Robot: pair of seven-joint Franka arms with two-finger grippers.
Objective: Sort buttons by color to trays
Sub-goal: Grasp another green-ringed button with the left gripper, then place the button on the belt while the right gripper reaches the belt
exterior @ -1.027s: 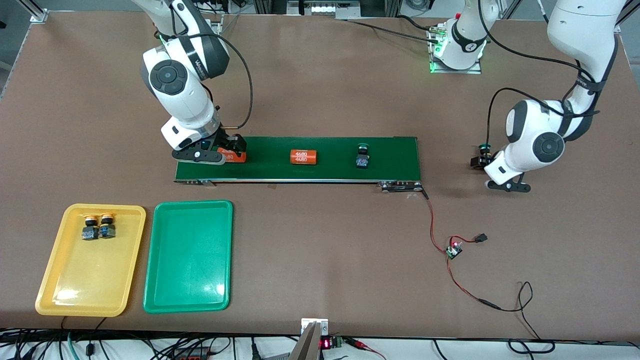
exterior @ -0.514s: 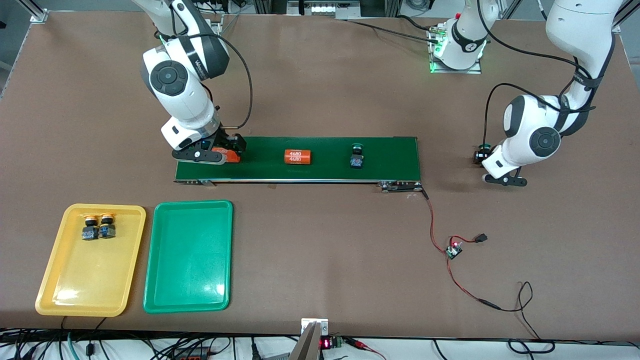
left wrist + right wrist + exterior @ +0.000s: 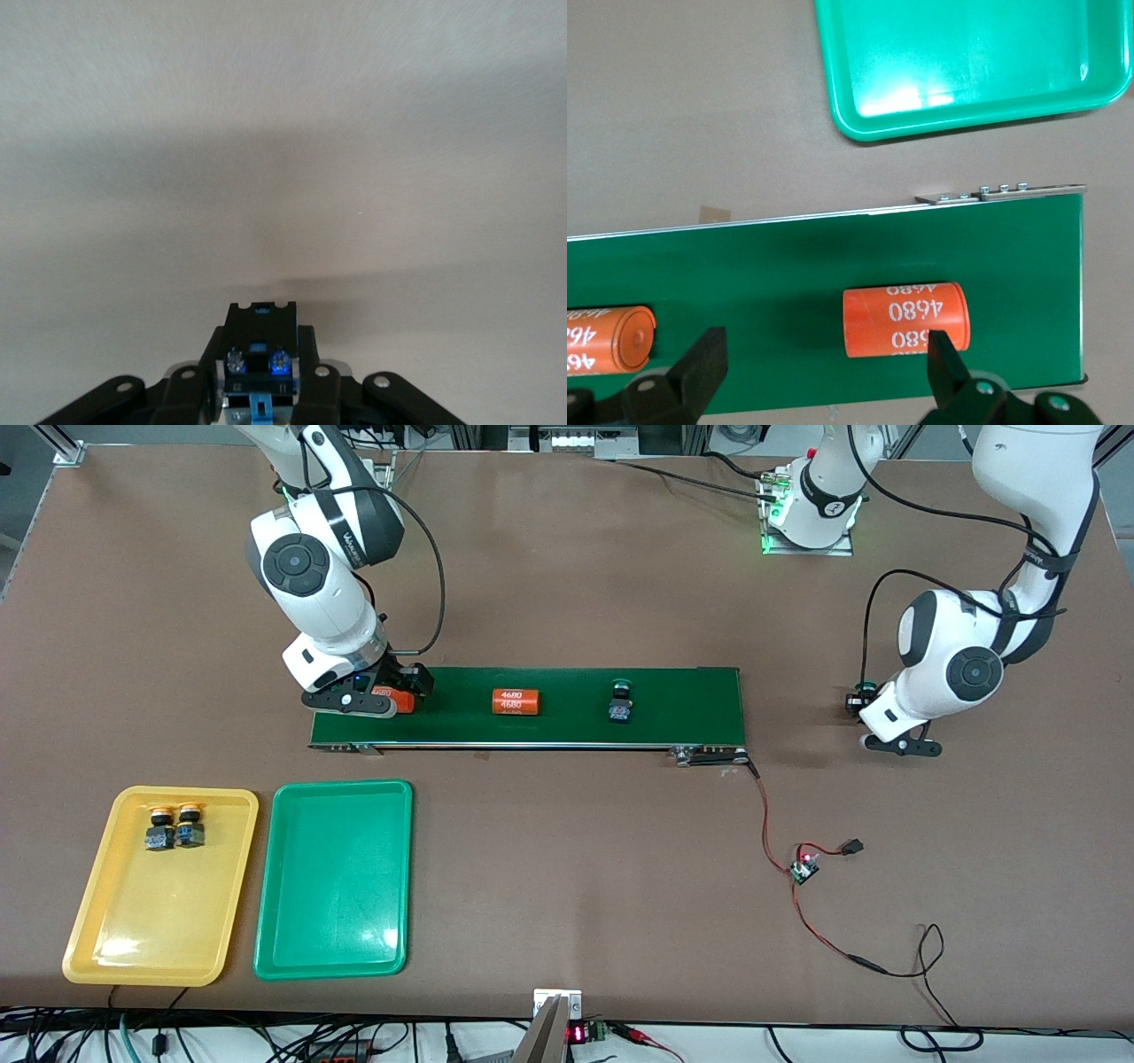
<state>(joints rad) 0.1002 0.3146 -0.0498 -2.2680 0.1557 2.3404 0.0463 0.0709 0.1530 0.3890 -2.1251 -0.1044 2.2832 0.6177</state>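
The right gripper (image 3: 390, 695) hangs well above the conveyor belt (image 3: 691, 691) at the right arm's end, its fingers (image 3: 700, 363) spread wide with an orange 4680 cylinder (image 3: 905, 319) lying on the belt below them, not pinched. A 2nd 4680 cylinder (image 3: 516, 701) lies farther along the belt toward the left arm's end, and after it stands 1 green-capped button (image 3: 621, 701), also on the belt.

The left gripper (image 3: 858, 701) is over bare table (image 3: 567, 558) just off the belt's end on the left arm's side, fingers pressed on the 2nd green-capped button (image 3: 861, 689); the left wrist view shows its black-and-blue body (image 3: 259, 359) clamped between the pads.

The 2 yellow-capped buttons (image 3: 174, 825) stand touching side by side in the yellow tray (image 3: 142, 948), at its end farther from the front camera. The green tray (image 3: 337, 939) sits just beside the yellow one, toward the left arm's end, both nearer the camera than the belt.
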